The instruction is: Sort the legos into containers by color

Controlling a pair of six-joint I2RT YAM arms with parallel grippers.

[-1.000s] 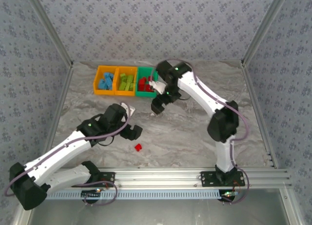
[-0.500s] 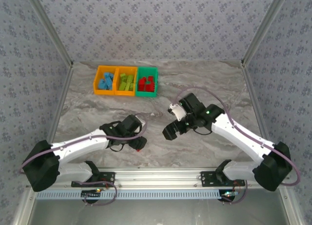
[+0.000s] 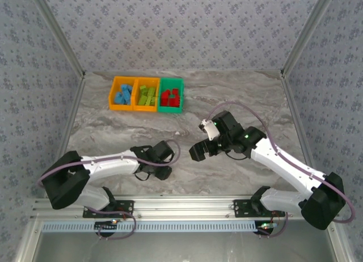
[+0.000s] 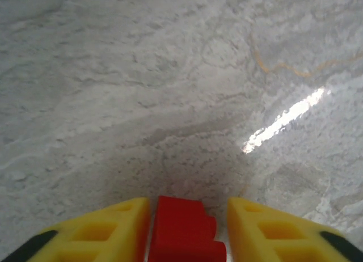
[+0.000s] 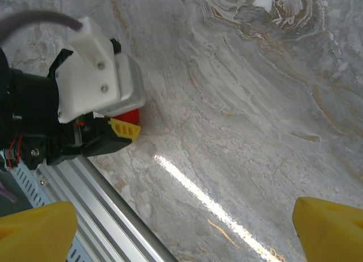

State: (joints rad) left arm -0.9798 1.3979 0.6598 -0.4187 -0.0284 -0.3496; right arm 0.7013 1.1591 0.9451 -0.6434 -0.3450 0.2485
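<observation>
I see a grey marbled table with pale veining. Around the table on three sides stand walls papered blue-grey with a small dark motif, meeting at aluminium corner posts. Along the table's near edge runs a slotted aluminium rail. Light leaves a bright streak on the table.

A row of three bins sits toward 11 o'clock on the marble table. Blue bricks fill the left orange one, green bricks the middle orange one, and red bricks the green one. The left gripper lies low near 7 o'clock. The right gripper hangs at its 2 o'clock, apart.
</observation>
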